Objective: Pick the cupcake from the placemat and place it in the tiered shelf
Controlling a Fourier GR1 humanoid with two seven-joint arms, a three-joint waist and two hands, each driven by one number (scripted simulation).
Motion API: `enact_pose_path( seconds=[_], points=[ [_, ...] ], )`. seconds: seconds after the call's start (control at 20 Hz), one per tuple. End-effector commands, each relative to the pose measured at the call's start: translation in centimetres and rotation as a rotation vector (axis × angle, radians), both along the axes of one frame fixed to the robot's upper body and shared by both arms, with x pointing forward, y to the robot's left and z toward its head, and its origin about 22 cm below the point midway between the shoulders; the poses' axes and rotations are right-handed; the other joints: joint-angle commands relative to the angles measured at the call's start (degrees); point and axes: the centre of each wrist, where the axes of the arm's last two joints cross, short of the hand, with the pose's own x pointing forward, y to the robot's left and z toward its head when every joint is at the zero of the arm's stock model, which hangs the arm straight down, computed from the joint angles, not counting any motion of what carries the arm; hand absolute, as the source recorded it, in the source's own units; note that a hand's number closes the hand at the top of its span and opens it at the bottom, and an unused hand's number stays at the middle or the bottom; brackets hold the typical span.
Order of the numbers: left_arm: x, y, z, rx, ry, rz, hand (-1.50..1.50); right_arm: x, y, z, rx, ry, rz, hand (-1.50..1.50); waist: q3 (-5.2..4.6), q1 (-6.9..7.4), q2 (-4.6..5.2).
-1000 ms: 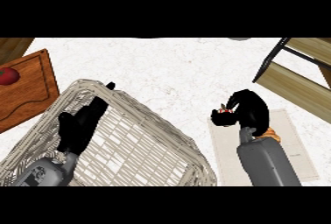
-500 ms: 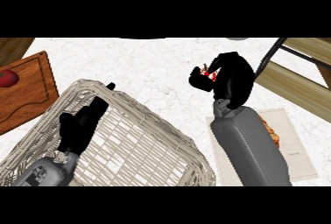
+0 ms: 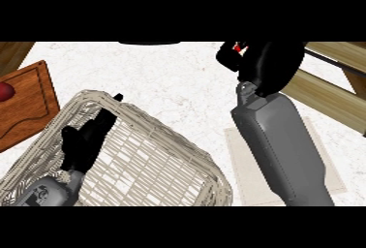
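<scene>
My right hand is raised at the upper right, its fingers curled round the cupcake, of which only a bit of red and white shows at the fingertips. It hangs just left of the wooden tiered shelf, whose planks run along the right edge. The pale placemat lies on the counter below, mostly hidden by my right forearm. Over the wicker basket at the lower left, my left hand rests open with fingers straight.
A large wicker basket fills the lower left. A wooden cutting board with a red apple lies at the left edge. A dark round object peeks in at the top. White speckled counter lies between basket and shelf.
My right hand has carried the cupcake up from the placemat and farther away, toward the shelf at the upper right. The left hand has stayed still.
</scene>
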Motion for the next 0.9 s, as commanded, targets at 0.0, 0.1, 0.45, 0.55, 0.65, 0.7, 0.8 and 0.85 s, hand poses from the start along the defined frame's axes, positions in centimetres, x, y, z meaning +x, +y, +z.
enact_pose_path(
  seconds=[0.0, 0.1, 0.45, 0.55, 0.65, 0.7, 0.8, 0.85],
  points=[
    [0.8, 0.5, -0.5, 0.046, -0.129, 0.055, 0.0, 0.1, -0.1, 3.9, 0.049, -0.035, -0.191, 1.5, -0.29, -0.38, 0.16],
    [0.8, 0.2, -0.5, 0.038, -0.13, 0.047, 0.0, -0.5, -0.8, 4.9, 0.029, -0.052, -0.228, 1.5, -0.28, -0.83, 0.02],
    [0.4, 1.3, -0.8, 0.048, -0.131, 0.034, 0.0, 0.6, -3.2, 7.3, -0.031, -0.057, -0.301, 1.5, -0.25, -0.23, 0.27],
    [0.8, -0.8, -0.3, 0.046, -0.134, 0.04, 0.0, 1.2, -5.0, 9.3, -0.03, -0.08, -0.331, 1.5, -0.22, -0.34, 0.33],
    [1.7, 0.7, 0.2, 0.049, -0.144, 0.05, 0.0, 1.5, -6.7, 10.6, -0.038, -0.093, -0.347, 1.5, -0.24, -0.43, 0.45],
    [1.4, -1.3, 0.6, 0.045, -0.134, 0.032, 0.0, 1.5, -6.5, 10.5, -0.048, -0.094, -0.358, 1.5, -0.2, -0.34, 0.37],
    [0.9, -1.0, 0.3, 0.037, -0.147, 0.044, 0.0, 1.2, -6.7, 8.7, -0.075, -0.081, -0.388, 1.5, -0.2, -0.32, 0.27],
    [1.3, 0.6, 0.2, 0.038, -0.132, 0.022, 0.0, 2.2, -6.6, 10.8, -0.084, -0.111, -0.412, 1.5, -0.25, 0.24, 0.52]
  ],
)
